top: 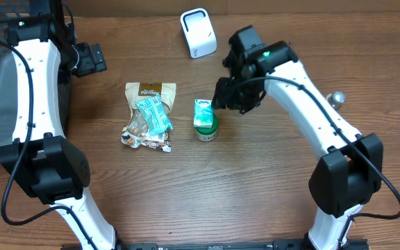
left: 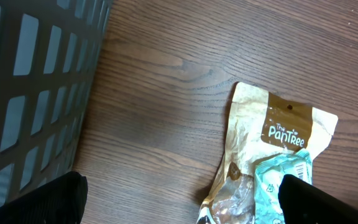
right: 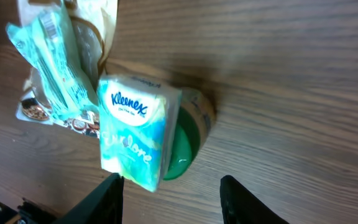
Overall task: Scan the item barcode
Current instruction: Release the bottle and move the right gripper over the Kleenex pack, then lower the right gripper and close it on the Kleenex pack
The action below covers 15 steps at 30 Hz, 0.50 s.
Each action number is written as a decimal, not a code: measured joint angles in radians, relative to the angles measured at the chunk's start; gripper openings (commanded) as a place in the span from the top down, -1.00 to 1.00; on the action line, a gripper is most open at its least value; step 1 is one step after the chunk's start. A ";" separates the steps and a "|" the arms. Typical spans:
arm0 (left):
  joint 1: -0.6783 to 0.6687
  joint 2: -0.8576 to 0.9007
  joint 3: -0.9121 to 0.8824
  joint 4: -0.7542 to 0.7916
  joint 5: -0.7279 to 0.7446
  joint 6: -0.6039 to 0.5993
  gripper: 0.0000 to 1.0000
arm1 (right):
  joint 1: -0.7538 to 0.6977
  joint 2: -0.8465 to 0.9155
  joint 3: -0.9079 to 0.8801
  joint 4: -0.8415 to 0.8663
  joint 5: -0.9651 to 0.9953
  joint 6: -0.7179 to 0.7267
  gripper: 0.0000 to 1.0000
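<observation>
**Early stage of the scanning task.** No item is being presented to the white scanner (top: 198, 32), which is standing at the far edge of the table (top: 255, 194), well apart from all the goods. Pickup, carrying and scanning are all judged to be left.

The Kleenex pack (right: 138, 130), taken here as the item to be scanned, is being supported on the green lid of a jar (right: 188, 146) near the table's middle. Just beside it is a PanTree snack bag (top: 149, 94), on which a teal packet (top: 153, 114) is lying. No barcode is being shown on the pack's visible face.

The right gripper (right: 173, 193) is being held low over the pack, with the arm reaching in from the right and the wrist bent downward. Its fingers (right: 107, 199) are being held apart, the pack's near end is lying just ahead of the gap, and nothing is being grasped.

The left gripper (left: 185, 200) is being held spread wide and empty above bare wood, between the grey basket (left: 36, 74) and the snack bag. Its arm is positioned at the table's left side.
</observation>
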 measured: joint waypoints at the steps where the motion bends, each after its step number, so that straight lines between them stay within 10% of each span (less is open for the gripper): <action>1: 0.000 0.000 0.000 0.000 0.000 0.000 -0.99 | 0.010 0.000 -0.019 0.016 -0.001 0.008 0.07; 15: 0.000 0.000 0.000 0.000 0.000 0.000 -0.99 | 0.087 0.000 -0.111 0.142 -0.001 0.040 0.20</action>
